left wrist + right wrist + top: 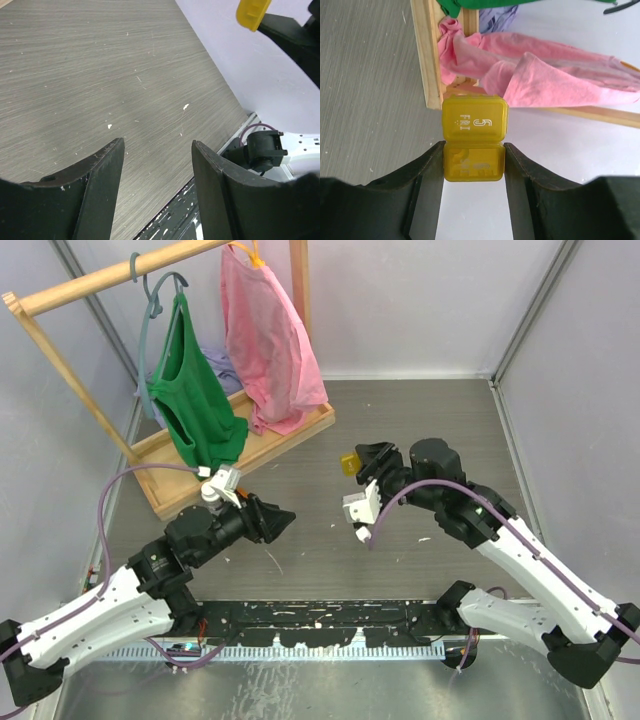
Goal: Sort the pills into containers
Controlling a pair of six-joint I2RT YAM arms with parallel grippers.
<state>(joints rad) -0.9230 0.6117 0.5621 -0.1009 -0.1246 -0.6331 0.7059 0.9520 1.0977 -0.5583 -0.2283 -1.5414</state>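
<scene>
Your right end effector is pinching the yellow pill box by its lower half, up off the counter near the middle. Your left end effector is hanging open and empty, so be holding the box level while lowering it.

1. Your right gripper: two black fingers, which pressed against either side of the pill box.
2. The pill box: translucent yellow, a single square cell. You had it clamped. The lid, embossed FRI, stood past the fingertips. What the clamped cell held could not be made out.
3. Behind it: a wooden rack with a pink garment lying across its frame. A green garment and lavender cloth showed above.
4. Surroundings: grey table at left, pale backdrop at right.
</scene>
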